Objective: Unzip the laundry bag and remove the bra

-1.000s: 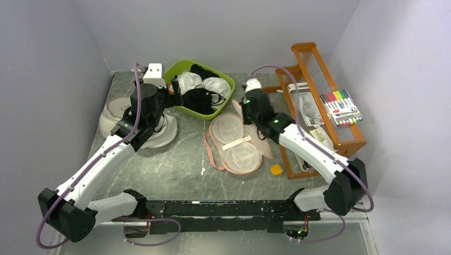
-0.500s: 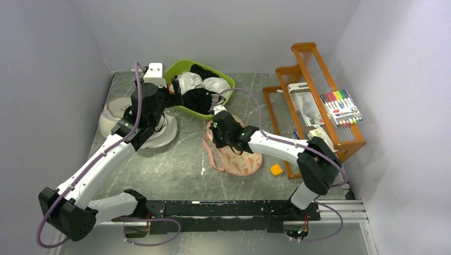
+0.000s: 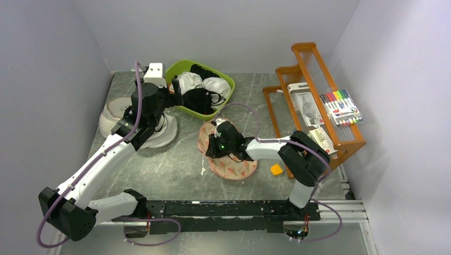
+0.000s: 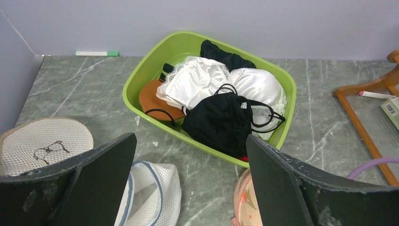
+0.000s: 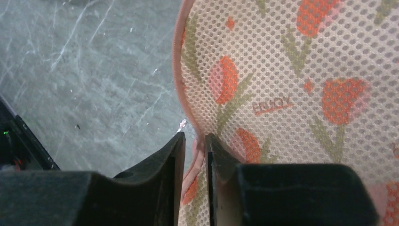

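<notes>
The right arm folds low across the table (image 3: pixel 175 159), where the right gripper (image 5: pixel 194 153) opens around the pink edge of the laundry bag (image 5: pixel 291 94), printed "ENJOY", while farther back the outstretched left arm's left gripper (image 4: pixel 189 141) gapes wide before the green tub (image 4: pixel 155 61) holding the bra (image 4: pixel 216 120).

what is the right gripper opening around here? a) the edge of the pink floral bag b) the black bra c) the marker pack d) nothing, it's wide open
a: the right wrist view shows the right gripper opening around the pink edge of the laundry bag, its fingers nearly together.
</notes>
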`<action>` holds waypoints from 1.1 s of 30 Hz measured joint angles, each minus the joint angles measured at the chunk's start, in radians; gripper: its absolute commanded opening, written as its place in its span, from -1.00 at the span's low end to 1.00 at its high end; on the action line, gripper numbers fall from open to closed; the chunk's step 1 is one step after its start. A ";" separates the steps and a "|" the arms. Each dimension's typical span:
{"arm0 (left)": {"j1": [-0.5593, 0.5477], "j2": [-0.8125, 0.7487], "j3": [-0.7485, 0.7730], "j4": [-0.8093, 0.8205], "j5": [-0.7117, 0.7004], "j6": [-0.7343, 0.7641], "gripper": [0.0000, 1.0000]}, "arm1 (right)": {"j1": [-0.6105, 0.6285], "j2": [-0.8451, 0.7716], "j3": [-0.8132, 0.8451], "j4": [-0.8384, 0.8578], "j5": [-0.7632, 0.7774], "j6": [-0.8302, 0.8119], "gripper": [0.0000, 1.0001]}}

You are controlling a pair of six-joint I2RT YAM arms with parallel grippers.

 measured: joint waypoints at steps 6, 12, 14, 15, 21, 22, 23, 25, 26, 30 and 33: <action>0.000 0.000 0.000 0.000 0.000 0.000 0.97 | -0.052 -0.037 -0.013 0.007 -0.077 -0.001 0.49; 0.000 0.001 0.000 -0.001 0.002 0.000 0.97 | -0.175 -0.317 -0.050 -0.030 -0.049 -0.082 0.79; 0.000 0.002 0.000 0.000 0.002 0.000 0.97 | -0.224 -0.370 -0.053 -0.035 -0.040 -0.105 0.85; 0.000 0.004 0.000 0.000 0.002 0.000 0.97 | -0.251 -0.390 -0.062 -0.039 -0.038 -0.115 0.91; 0.000 0.028 0.000 -0.002 0.009 0.000 0.97 | -0.428 -0.509 -0.184 -0.123 -0.026 -0.155 1.00; 0.000 0.033 0.000 -0.002 0.011 0.000 0.97 | -0.454 -0.533 -0.196 -0.143 -0.020 -0.161 1.00; 0.000 0.037 0.000 -0.003 0.013 0.000 0.97 | -0.472 -0.556 -0.203 -0.165 -0.010 -0.169 1.00; 0.000 0.045 0.000 -0.006 0.021 0.000 0.97 | -0.479 -0.593 -0.200 -0.198 0.016 -0.187 1.00; 0.000 0.047 0.000 -0.007 0.026 0.000 0.97 | -0.472 -0.610 -0.192 -0.224 0.034 -0.199 1.00; 0.000 0.050 0.000 -0.006 0.055 -0.004 0.97 | -0.397 -0.654 -0.114 -0.339 0.129 -0.243 1.00; 0.000 0.051 0.000 -0.004 0.078 -0.012 0.97 | -0.297 -0.699 -0.041 -0.414 0.206 -0.269 1.00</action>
